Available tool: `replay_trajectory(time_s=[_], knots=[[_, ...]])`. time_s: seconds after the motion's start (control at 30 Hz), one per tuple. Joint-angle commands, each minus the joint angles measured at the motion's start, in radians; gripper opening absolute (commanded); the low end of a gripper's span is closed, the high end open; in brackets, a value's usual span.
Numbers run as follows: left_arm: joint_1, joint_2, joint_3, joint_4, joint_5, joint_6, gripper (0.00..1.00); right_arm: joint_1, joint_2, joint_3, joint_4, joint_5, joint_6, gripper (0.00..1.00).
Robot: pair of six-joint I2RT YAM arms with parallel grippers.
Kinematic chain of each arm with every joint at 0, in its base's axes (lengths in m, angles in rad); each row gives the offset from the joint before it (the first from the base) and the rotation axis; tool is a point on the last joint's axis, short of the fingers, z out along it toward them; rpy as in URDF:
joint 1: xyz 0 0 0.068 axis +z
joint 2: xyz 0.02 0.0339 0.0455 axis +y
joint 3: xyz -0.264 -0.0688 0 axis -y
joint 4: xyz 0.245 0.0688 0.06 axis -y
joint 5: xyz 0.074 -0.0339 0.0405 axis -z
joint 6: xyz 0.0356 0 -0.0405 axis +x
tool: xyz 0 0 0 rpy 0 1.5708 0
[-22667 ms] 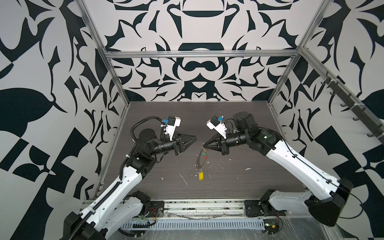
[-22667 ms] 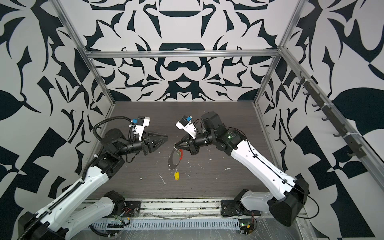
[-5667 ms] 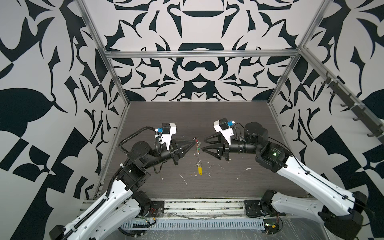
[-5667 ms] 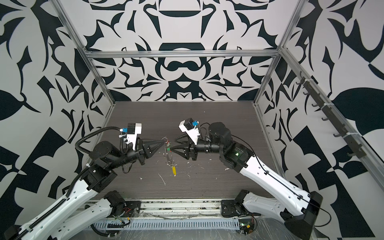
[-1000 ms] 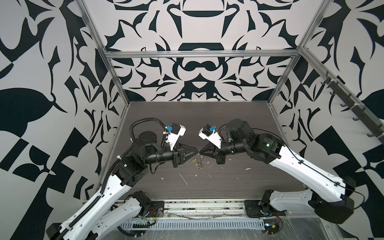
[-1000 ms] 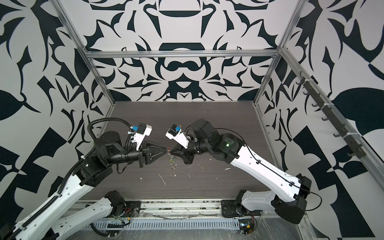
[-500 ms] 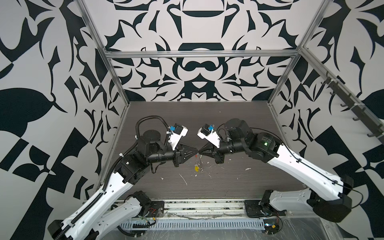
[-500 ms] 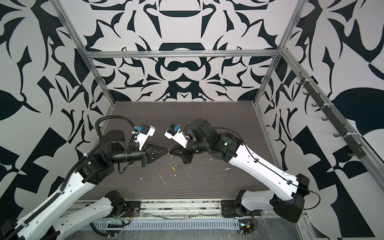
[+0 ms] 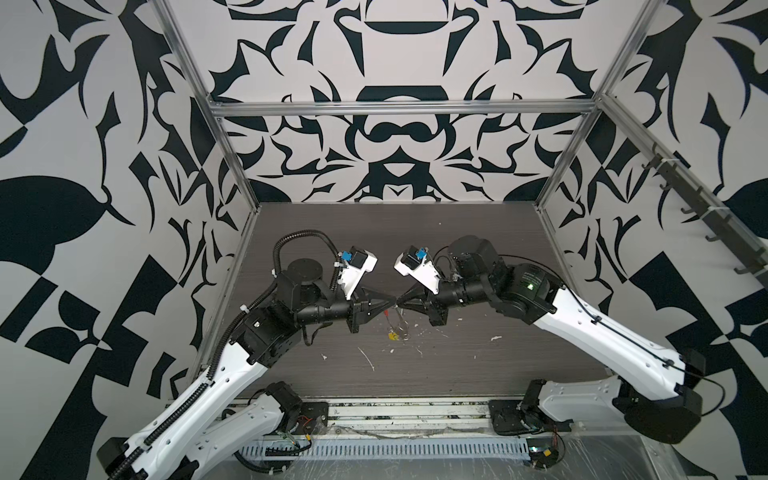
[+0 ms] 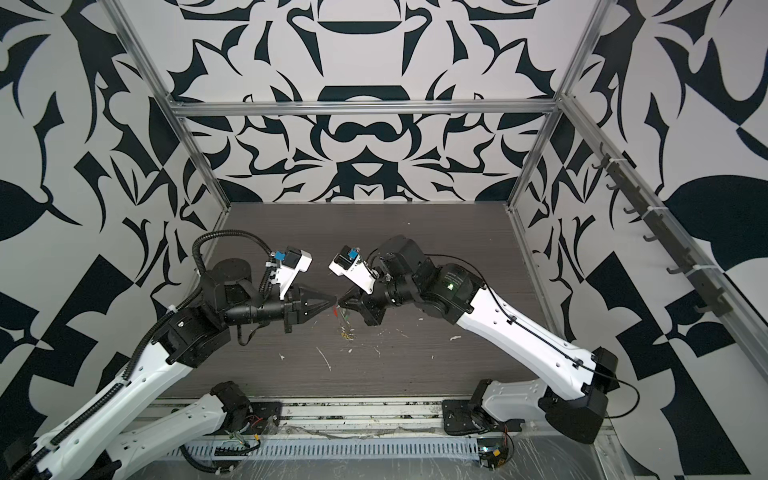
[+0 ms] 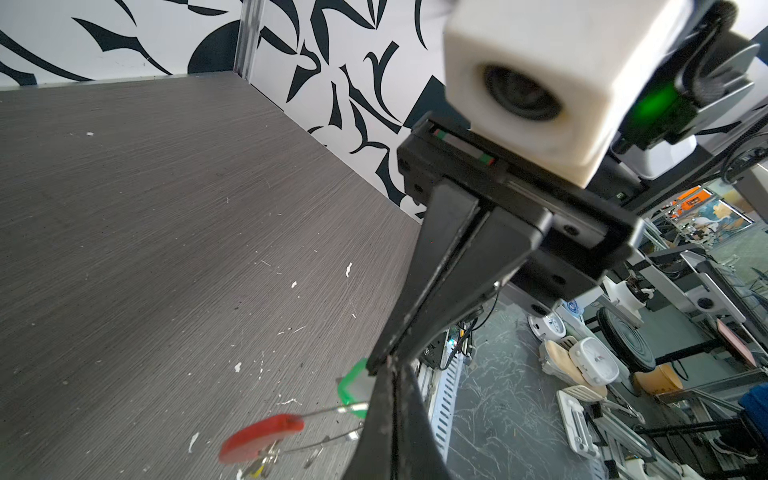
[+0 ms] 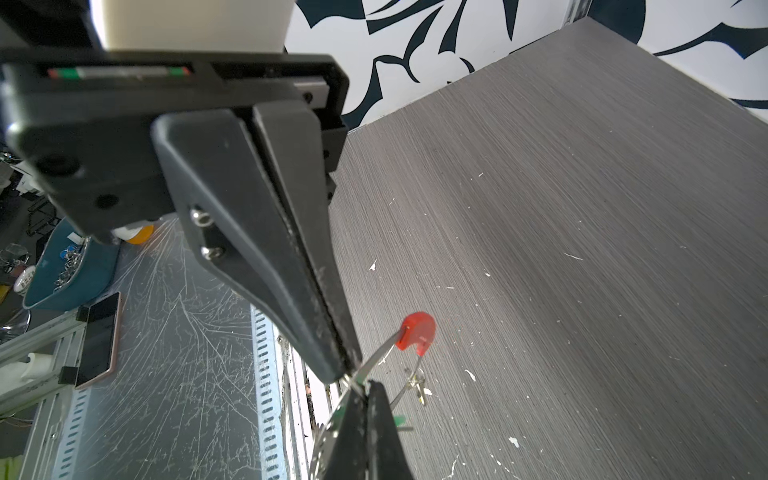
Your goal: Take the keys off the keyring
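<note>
So in both top views the left gripper [image 9: 390, 300] and the right gripper [image 9: 399, 301] sit tip to tip over the middle of the surface [image 9: 457, 374]. Both sets of jaws are pinched together. The keyring [image 9: 400, 321] dangles just under the tips. The red strip [image 10: 335, 312] is up near the tips and the yellow tag [image 10: 345, 335] hangs lowest, well above the surface.

From the left wrist view, the right gripper [image 11: 374, 365] has its jaws closed, with the tip on the green tag [image 11: 351, 388]. The thin grey runs of the keyring [image 11: 328, 411] go from the red strip [image 11: 262, 436] to behind the left gripper's [image 11: 390, 376] closed jaws.

From the right wrist view, the left gripper [image 12: 345, 372] has its closed tip on the keyring's flat band [image 12: 376, 355], just beside the right gripper [image 12: 368, 386]. The green tag [image 12: 400, 419] pokes out on either side of the right jaws, so it looks clamped there. The red strip [image 12: 417, 328] sits at the band's free end, off the surface.
</note>
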Motion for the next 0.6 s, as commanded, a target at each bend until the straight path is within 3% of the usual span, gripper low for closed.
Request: replay_trajectory(time_s=[0.0,0.1,0.2,0.43,0.57], knots=[[0.000,-0.005,-0.014,0.053,0.010,-0.024,0.00,0.006,-0.017,0.043,0.097,-0.017,0.009,0.00],[0.000,-0.007,-0.014,0.043,-0.009,-0.020,0.22,0.007,-0.017,0.050,0.093,-0.015,0.007,0.00],[0.000,-0.007,-0.014,0.034,-0.018,-0.017,0.27,0.006,-0.017,0.050,0.093,-0.013,0.008,0.00],[-0.001,-0.009,-0.014,0.030,-0.032,-0.012,0.02,0.007,-0.026,0.043,0.108,-0.019,0.017,0.00],[0.000,-0.031,-0.031,0.066,-0.033,-0.020,0.00,0.007,-0.038,0.024,0.131,-0.021,0.026,0.00]])
